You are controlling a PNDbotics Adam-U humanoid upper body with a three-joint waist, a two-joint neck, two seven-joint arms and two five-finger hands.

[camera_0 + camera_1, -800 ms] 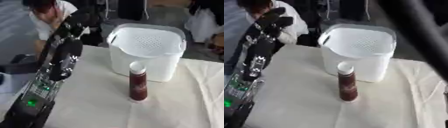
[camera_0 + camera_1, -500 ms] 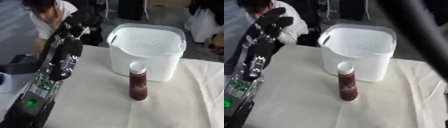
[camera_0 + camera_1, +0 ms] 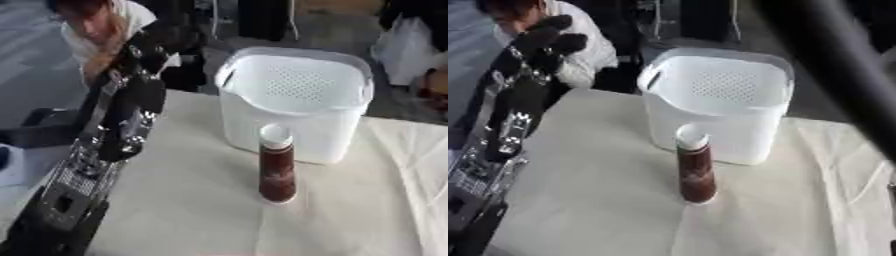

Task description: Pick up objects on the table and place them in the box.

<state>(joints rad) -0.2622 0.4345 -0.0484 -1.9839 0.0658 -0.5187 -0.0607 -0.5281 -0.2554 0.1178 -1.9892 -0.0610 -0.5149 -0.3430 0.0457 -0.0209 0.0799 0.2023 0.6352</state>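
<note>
Standing unmoved beside the basket (image 3: 297,107): bottle (image 3: 277,170); left hand (image 3: 546,42) stays raised.

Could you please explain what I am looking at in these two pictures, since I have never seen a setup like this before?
Both pictures come from a pair of cameras in a humanoid robot's head, looking down at its work, so they show nearly the same thing. The black and silver limb on the left is the robot's left arm; its robot hand is raised at the far left edge of the table, with its fingers curled and holding nothing. The dark blur along the right of the right eye view is probably the other arm; its hand is not visible. On the cloth-covered table stands a white perforated box and, just in front of it, an upright brown bottle with a white cap. Nothing is held yet.
</note>
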